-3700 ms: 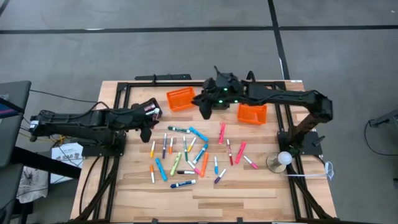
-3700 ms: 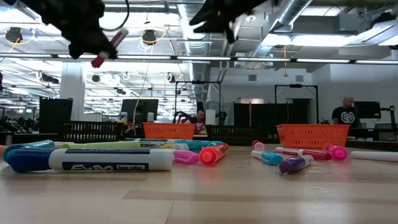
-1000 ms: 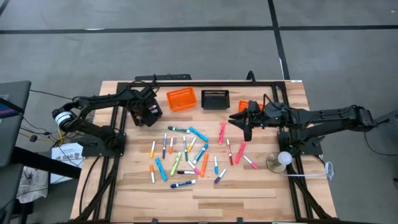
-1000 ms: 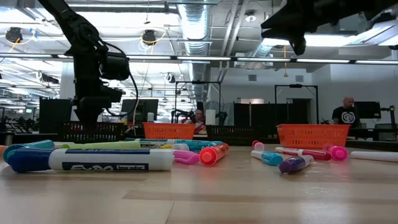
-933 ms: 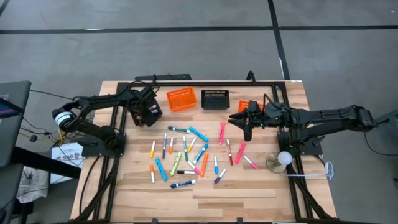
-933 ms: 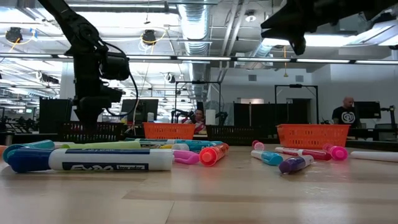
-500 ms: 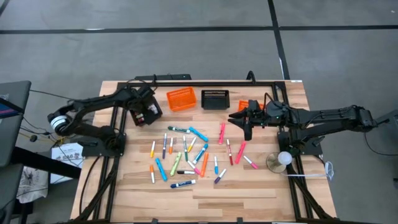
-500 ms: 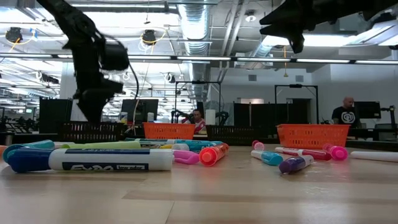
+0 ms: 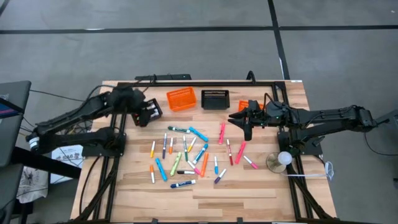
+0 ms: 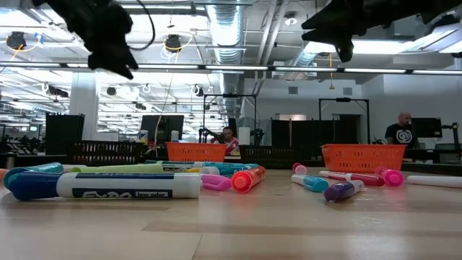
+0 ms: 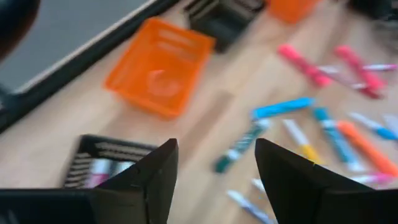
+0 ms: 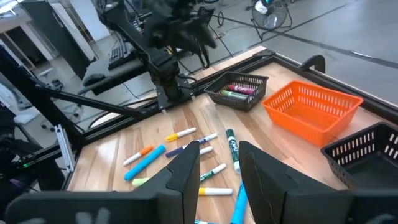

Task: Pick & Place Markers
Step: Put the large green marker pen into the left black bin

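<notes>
Orange mesh baskets, two: one (image 9: 181, 99) at the table's (image 9: 249, 193) far edge, left of centre, nothing seen inside; the other (image 9: 250, 107) at far right, mostly hidden under the right arm, contents not visible. Black mesh baskets, two: one (image 9: 215, 99) between the orange pair, looks bare; one (image 12: 237, 90) at far left, holding a few markers, pink and green among them.

Writing: the nearest white marker (image 10: 128, 185) in the low view reads "EXPO" and "low odor".

Markers (image 9: 193, 152): roughly two dozen lie loose mid-table, exact count unclear.

Left gripper (image 9: 147, 112) hangs raised above the far-left black basket, fingers (image 11: 155, 180) apart, nothing between them. Right gripper (image 9: 247, 126) hovers over the pile's right edge; fingers (image 12: 186, 168) parted by a narrow gap, empty.
</notes>
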Tool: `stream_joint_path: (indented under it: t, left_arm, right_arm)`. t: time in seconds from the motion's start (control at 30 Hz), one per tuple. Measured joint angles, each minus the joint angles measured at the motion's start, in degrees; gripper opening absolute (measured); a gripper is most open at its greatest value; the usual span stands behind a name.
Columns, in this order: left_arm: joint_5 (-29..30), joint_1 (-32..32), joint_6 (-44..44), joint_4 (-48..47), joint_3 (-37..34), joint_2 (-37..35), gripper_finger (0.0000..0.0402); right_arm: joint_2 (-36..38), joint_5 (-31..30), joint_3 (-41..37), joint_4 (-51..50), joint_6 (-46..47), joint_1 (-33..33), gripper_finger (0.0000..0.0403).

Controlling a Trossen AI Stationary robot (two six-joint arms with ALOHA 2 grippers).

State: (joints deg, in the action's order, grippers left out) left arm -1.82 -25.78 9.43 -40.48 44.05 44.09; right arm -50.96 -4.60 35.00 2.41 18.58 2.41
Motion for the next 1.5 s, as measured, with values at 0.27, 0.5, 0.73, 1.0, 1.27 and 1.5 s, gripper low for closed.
stream_joint_path:
  t: [0.27, 0.5, 0.73, 1.0, 1.27, 1.5]
  left_arm:
    - [1.4, 15.3, 6.2, 3.1, 0.0, 5.0, 0.0195]
    - [3.9, 21.9, 1.2, 12.3, 0.0, 19.2, 0.0185]
    - [5.8, 19.7, -8.7, 13.6, 1.7, 33.4, 0.0182]
    - [5.7, 14.8, -17.1, 14.1, 9.0, 44.1, 0.0182]
    - [2.8, 14.0, -23.7, 13.4, 10.4, 47.6, 0.0182]
    - [2.8, 14.2, -25.8, 13.3, 10.4, 50.7, 0.0182]
  right_arm:
    - [0.0, 0.0, 0.0, 0.2, 0.0, 0.0, 0.0102]
    - [0.0, 0.1, 0.0, 0.2, 3.0, 0.0, 0.0102]
    - [0.0, 0.1, 0.0, 0.2, 3.8, 0.0, 0.0102]
    - [0.0, 0.1, 0.0, 0.2, 4.0, 0.0, 0.0102]
    - [0.0, 0.1, 0.0, 0.2, 3.9, 0.0, 0.0102]
    - [0.0, 0.1, 0.0, 0.2, 3.9, 0.0, 0.0102]
